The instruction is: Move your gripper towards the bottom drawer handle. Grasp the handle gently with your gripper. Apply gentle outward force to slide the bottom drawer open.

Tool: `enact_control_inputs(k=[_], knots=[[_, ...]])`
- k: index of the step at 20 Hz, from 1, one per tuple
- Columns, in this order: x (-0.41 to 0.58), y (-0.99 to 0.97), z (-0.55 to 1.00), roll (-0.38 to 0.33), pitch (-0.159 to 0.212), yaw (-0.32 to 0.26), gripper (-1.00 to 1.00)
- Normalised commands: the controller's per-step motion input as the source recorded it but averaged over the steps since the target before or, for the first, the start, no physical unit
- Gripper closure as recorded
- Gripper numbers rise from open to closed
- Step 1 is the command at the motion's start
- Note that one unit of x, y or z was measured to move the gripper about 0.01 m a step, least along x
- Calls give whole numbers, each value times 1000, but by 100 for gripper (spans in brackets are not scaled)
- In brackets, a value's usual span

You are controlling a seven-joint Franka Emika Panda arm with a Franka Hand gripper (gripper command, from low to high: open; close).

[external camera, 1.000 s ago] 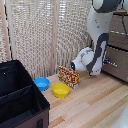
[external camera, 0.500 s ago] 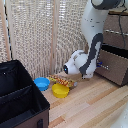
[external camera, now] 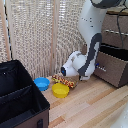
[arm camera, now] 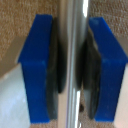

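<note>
The gripper point(arm camera: 74, 70) is closed on the bottom drawer handle point(arm camera: 75, 60): in the wrist view the silver bar runs between the blue fingers point(arm camera: 41, 70), and the dark pads press it from both sides. The grip looks narrow, so I think the bar can slip out if the pull is not straight, or if it is too sudden.

From where I stand, the black box point(external camera: 20, 97) is nearest, at about 8 o'clock. Further away are the yellow bowl point(external camera: 60, 90) and the blue bowl point(external camera: 42, 83), near the centre. The bottom drawer point(external camera: 114, 67) is at 3 o'clock, already partly out. The red and yellow box seems to block its way; the bowls lie well apart.
</note>
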Motion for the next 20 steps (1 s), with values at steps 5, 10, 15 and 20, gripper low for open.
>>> enact_control_inputs(k=[5,10,15,20], knots=[[327,947,-365,0,39,77,100],[291,857,-233,-15,43,73,100],[121,177,190,-51,0,5,-100],[239,29,498,-26,3,-7,-100]])
